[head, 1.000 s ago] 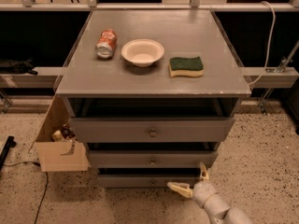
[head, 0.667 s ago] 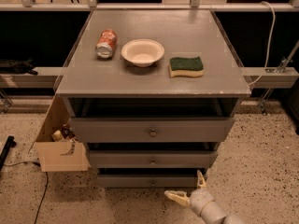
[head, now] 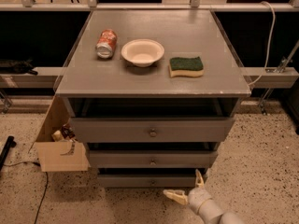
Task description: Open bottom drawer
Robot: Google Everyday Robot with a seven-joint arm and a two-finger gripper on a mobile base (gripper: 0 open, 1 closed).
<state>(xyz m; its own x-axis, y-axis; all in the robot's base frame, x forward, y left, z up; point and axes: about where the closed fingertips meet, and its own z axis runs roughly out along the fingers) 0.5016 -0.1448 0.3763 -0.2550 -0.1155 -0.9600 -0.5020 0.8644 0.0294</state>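
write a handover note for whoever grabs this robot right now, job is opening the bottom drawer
Gripper: open, holding nothing, low near the floor just in front of the bottom drawer, to the right of its knob and not on it.
Bottom drawer: lowest of three, set back under the middle drawer; it does not look pulled out.
Done: the approach only, judging by where the gripper is.
Left: line up on the knob, close on it, pull straight out.
Nearby: can, bowl and sponge on top; cardboard box on the floor to the left.

No legible text anywhere in view.
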